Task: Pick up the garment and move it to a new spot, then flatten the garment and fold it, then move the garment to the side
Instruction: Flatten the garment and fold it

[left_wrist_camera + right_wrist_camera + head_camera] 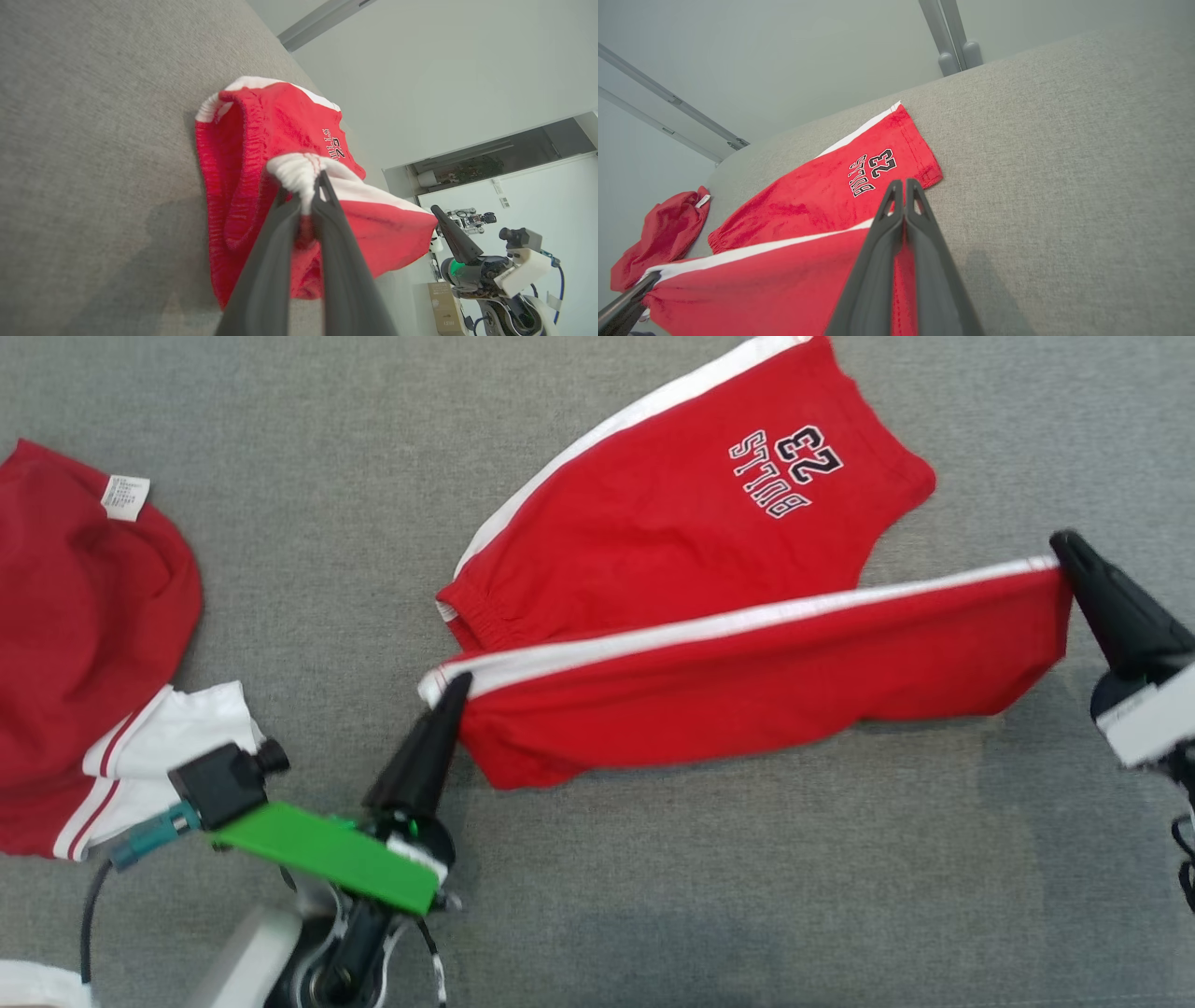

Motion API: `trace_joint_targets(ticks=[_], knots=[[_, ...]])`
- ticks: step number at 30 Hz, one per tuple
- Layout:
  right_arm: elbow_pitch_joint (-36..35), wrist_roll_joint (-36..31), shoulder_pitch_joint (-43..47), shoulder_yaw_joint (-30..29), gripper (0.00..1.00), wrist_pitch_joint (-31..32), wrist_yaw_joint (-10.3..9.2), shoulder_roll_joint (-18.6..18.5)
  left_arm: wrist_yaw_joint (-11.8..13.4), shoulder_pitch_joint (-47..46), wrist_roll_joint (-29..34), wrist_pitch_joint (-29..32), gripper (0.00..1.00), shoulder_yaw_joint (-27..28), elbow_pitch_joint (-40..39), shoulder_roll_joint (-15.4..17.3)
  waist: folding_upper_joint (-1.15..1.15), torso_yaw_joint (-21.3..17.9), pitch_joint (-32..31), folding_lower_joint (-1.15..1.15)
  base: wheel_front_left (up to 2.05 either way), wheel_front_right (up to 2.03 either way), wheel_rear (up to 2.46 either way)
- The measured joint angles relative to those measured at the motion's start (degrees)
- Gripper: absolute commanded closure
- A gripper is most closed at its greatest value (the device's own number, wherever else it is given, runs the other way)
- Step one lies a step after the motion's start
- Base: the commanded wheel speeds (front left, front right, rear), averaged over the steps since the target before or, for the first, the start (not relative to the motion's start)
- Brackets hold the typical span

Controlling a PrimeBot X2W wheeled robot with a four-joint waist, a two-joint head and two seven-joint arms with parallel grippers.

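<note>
Shorts (pixel 709 728) in red cloth, white side stripes, BULLS 23 print, lie mid-bench (pixel 747 896) on its grey fabric top, with the near leg stretched taut. The left end effector (pixel 459 685) is clamped on the waistband corner, the right end effector (pixel 1062 545) on the hem. Best to carry that edge level toward twelve o'clock, stripe onto stripe. A crumpled dark red garment (pixel 84 616) at nine o'clock sits well apart, so the path looks free.

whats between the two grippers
The near leg of the red shorts, stretched from the left gripper to the right gripper; the head view shows it.
</note>
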Motion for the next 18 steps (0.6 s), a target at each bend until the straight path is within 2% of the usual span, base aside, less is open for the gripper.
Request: trace_joint_targets(ticks=[2,5,11,13,18], knots=[[3.52,-0.62,-6.25,1.16,1.00,-0.07,0.00,0.33,2.32,-3.89,0.11,0.51,1.00,0.79,2.16,-0.81,0.00,0.99,1.49,0.00,0.00,0.00,0.00],[9.44,-2.10,-15.33,3.65,1.00,-0.57,0.00,0.82,4.15,-8.96,0.86,0.58,1.00,1.38,5.38,-2.81,0.00,2.54,3.69,0.00,0.00,0.00,0.00],[21.00,-5.27,-27.26,8.83,1.00,-1.24,0.00,-0.73,5.71,-16.01,1.96,-0.20,1.00,1.58,11.47,-6.32,0.00,6.21,6.67,0.01,0.00,0.00,0.00],[25.72,-6.01,-31.65,10.04,1.00,-2.27,0.00,-1.66,5.72,-18.76,2.18,-0.44,1.00,1.48,13.50,-7.93,0.00,7.98,7.66,0.01,0.00,0.00,0.00],[32.22,-7.44,-38.60,10.83,1.00,-3.76,0.00,-3.39,5.64,-21.48,2.47,0.07,1.00,0.24,15.48,-9.71,0.00,10.29,8.99,0.01,0.00,0.00,0.00]])
